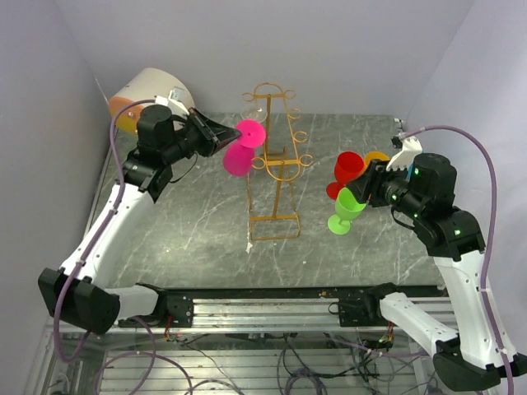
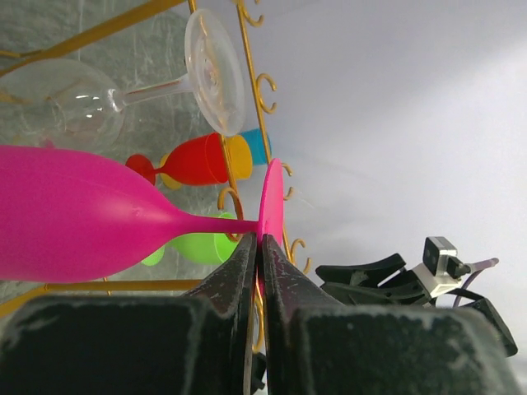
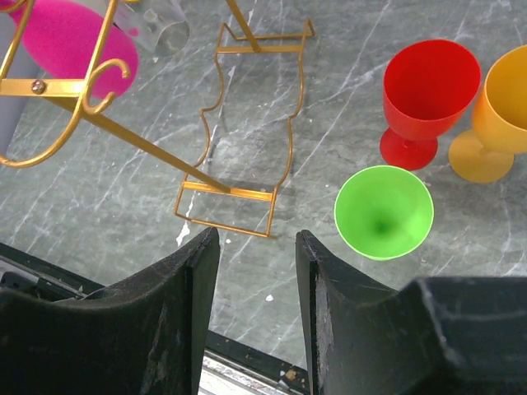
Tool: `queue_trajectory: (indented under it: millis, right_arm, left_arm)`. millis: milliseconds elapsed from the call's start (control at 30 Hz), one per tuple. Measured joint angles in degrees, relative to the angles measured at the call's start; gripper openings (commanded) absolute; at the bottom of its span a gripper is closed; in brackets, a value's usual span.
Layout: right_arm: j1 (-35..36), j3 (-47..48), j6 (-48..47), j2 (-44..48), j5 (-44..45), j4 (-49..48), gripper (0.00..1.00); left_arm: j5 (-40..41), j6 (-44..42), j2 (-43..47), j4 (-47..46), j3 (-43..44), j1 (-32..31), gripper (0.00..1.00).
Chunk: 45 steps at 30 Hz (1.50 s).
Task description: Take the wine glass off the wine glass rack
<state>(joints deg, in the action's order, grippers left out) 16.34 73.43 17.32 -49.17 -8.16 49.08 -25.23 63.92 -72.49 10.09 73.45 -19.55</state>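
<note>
While the left pincer [image 2: 259, 247] pinches one pink wine glass [image 2: 74, 214] beside one clear glass [image 2: 66, 103], the right pincer [image 3: 257, 247] gapes.

The left arm [image 1: 107, 216] rises from the near left corner of the table [image 1: 189, 239] along its left edge, with the wrist bent toward the middle. The left gripper [image 1: 234, 135] is held high, its jaws pinched on the foot of the pink wine glass [image 1: 240, 159] — barely a slit between them. The right arm [image 1: 458, 239] leans in from the near right corner. The right gripper [image 1: 368, 186] tilts down over the right side — jaws apart, holding nothing.
</note>
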Motion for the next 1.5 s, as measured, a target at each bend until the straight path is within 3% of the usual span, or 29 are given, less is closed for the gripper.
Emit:
queue_trajectory:
  millis: [300, 500, 633, 900, 1067, 1233, 1500]
  right_arm:
    - [0.00, 0.00, 0.42, 0.33, -0.07, -0.26, 0.42]
    - [0.00, -0.50, 0.87, 0.61, -1.70, -1.55, 0.42]
    - [0.00, -0.90, 1.57, 0.83, -5.46, -2.67, 0.42]
    - [-0.02, -1.01, 3.91, 0.72, -19.23, -8.35, 0.42]
    - [0.00, -4.31, 9.42, 0.61, -33.44, -18.91, 0.49]
    - [0.02, -8.76, 20.00, -0.70, -46.21, -35.98, 0.58]
    - [2.89, -9.81, 32.87, -4.55, -52.94, -57.16, 0.60]
  left_arm:
    - [4.28, 1.40, 7.54, 0.46, -2.36, 0.35, 0.13]
    - [4.22, 4.98, 12.44, -2.38, -9.70, 0.37, 0.13]
    - [4.02, 6.93, 18.18, -3.37, -14.03, 0.37, 0.12]
    - [4.02, 6.60, 33.07, -2.38, -14.29, 0.37, 0.12]
    - [2.69, 10.45, 41.29, -6.60, -17.51, 0.39, 0.12]
    - [-0.70, 17.14, 43.76, -14.91, -23.43, 0.37, 0.11]
    - [-4.57, 25.00, 44.48, -25.64, -26.73, 0.39, 0.10]
